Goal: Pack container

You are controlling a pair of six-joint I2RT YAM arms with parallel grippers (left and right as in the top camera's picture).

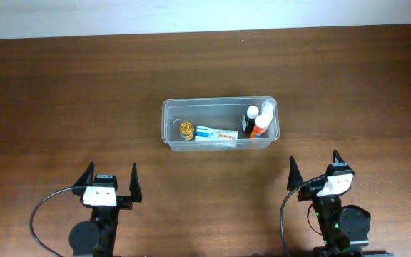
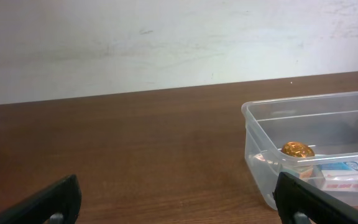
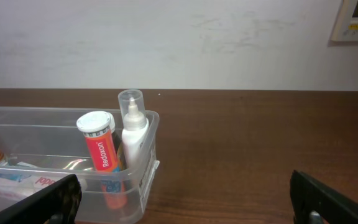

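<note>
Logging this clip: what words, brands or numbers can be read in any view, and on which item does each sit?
"Redoxon": printed along the side of the orange tube standing in the container.
Box lying in the container: red and blue print, too blurred to read.
Wall panel: markings too small to read.
White bottle: no print visible.

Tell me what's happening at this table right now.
Neither arm is handling anything. The left gripper and right gripper sit back from the container, jaws open and empty. The container already holds a small gold item, a medicine box, an orange tube and a white bottle, the last two standing at its right end.
</note>
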